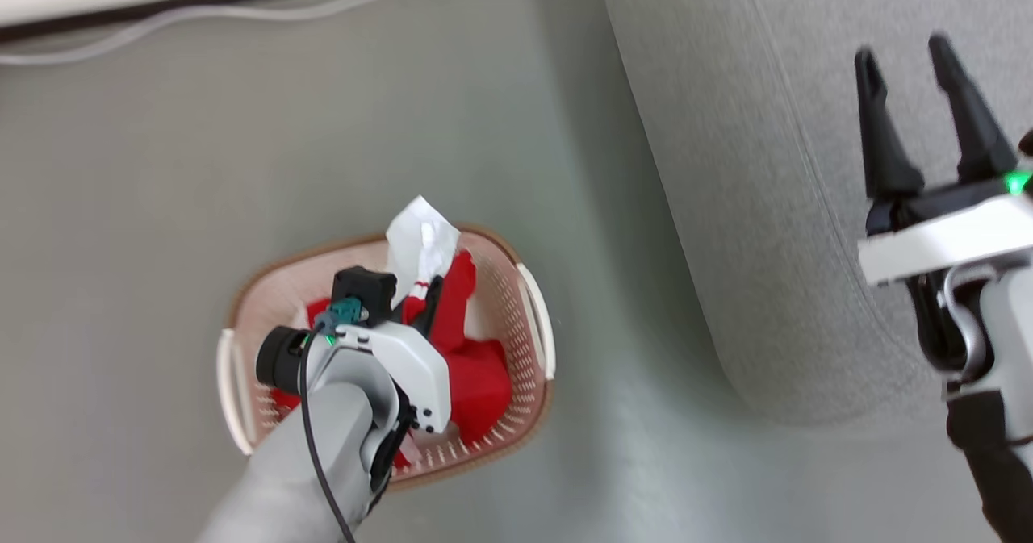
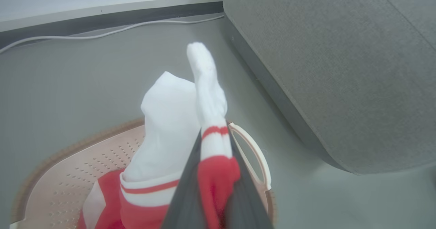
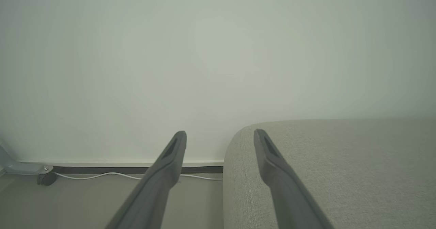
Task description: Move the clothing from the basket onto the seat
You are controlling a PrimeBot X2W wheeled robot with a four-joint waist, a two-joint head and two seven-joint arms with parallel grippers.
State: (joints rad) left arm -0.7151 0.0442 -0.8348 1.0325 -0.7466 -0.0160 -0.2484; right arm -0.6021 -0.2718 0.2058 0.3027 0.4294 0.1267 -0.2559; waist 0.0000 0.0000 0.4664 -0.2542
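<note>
- The left end effector (image 2: 213, 137) is clamped shut on a red-and-white striped cuff of the clothing (image 2: 167, 127). The white end of the cloth stands up beyond its tips.
- The rest of the clothing lies heaped in the basket (image 1: 516, 317), which sits on the floor (image 1: 323, 139) under the left wrist.
- The right end effector (image 1: 900, 51) hangs with its jaws wide apart and nothing between them, over the near edge of the seat (image 1: 767, 204).
- The seat stands to the right of the basket, with a strip of bare floor between them.
- The step in hand looks like lifting this garment out. It is best to rise straight up until the trailing cloth is free of the basket, and only then swing right.
- A low swing could drag cloth over the right handle (image 1: 537, 317) and tip the light basket.
- The hold is on a thin cuff, so the motion should be smooth, since a jerk may pull it loose.
- Release well in over the cushion, because the rounded edge could let the cloth slide off.
</note>
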